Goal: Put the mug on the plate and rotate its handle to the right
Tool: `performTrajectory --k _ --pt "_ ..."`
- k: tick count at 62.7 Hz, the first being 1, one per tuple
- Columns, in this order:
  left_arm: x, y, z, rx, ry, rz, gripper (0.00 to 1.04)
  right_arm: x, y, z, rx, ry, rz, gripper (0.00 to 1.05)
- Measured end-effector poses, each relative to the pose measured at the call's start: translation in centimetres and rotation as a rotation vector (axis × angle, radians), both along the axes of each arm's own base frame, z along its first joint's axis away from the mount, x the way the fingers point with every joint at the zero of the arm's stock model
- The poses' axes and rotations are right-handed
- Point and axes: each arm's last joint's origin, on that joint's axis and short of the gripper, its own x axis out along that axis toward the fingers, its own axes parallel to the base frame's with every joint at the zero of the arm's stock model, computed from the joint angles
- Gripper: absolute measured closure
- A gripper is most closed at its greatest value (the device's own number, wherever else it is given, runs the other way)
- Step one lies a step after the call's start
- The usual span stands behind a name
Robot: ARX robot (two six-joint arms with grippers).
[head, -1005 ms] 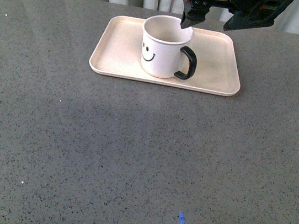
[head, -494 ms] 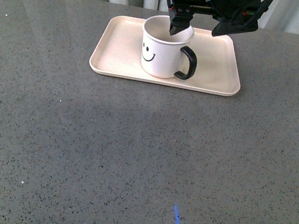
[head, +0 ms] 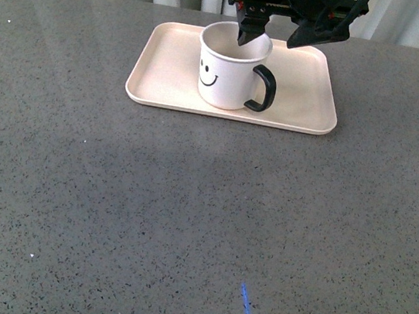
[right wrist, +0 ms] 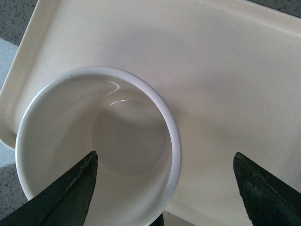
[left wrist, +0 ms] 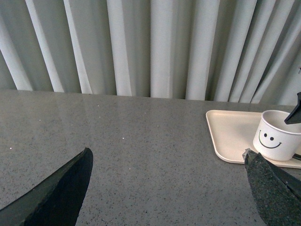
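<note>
The white mug [head: 224,77] with the smiley face stands upright on the pale plate [head: 158,79], near its middle. Its black handle [head: 263,89] points right and a little toward me. My right gripper [head: 277,35] hangs open over the mug's far right rim: one finger is above the mug's opening, the other above the bare plate to the right. In the right wrist view the gripper [right wrist: 164,188] straddles the mug [right wrist: 117,136] rim, over the plate [right wrist: 225,80]. My left gripper [left wrist: 169,197] is open and empty over the table, left of the mug [left wrist: 277,136] and plate [left wrist: 230,132].
The grey speckled table [head: 185,216] stretches wide in front of the plate. A short blue mark [head: 246,312] lies on it near the front. Pale curtains [left wrist: 155,47] hang behind the table's far edge.
My right gripper has moved left and come down a little, so that one finger now hangs over the mug's opening. The mug and plate have not moved.
</note>
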Motion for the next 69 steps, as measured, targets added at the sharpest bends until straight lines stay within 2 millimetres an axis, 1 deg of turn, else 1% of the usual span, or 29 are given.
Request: performTrajectory --k 8,11,14,20,22,41,59,65,69 --pt "0.0 0.0 0.0 0.0 0.0 0.0 0.09 0.1 0.0 -0.2 -0.008 0.009 -0.004 0.38" --pt "0.0 0.0 0.0 0.0 0.0 0.0 0.09 0.1 0.0 -0.3 -0.011 0.014 -0.006 0.46" --pt "0.0 0.0 0.0 0.0 0.0 0.0 0.09 0.1 0.0 -0.5 -0.016 0.019 -0.008 0.52" --pt "0.0 0.0 0.0 0.0 0.0 0.0 0.09 0.2 0.0 -0.7 -0.02 0.024 -0.011 0.56" --pt "0.0 0.0 0.0 0.0 0.0 0.0 0.09 0.2 0.0 -0.7 -0.021 0.025 -0.011 0.6" --pt "0.0 0.0 0.0 0.0 0.0 0.0 0.09 0.3 0.3 -0.3 -0.015 0.029 -0.014 1.03" --pt "0.0 0.0 0.0 0.0 0.0 0.0 0.09 0.4 0.4 0.1 0.008 0.033 -0.012 1.03" --pt "0.0 0.0 0.0 0.0 0.0 0.0 0.09 0.5 0.1 0.5 0.006 0.032 0.004 1.03" --pt "0.0 0.0 0.0 0.0 0.0 0.0 0.09 0.6 -0.5 1.3 0.0 0.025 0.021 1.03"
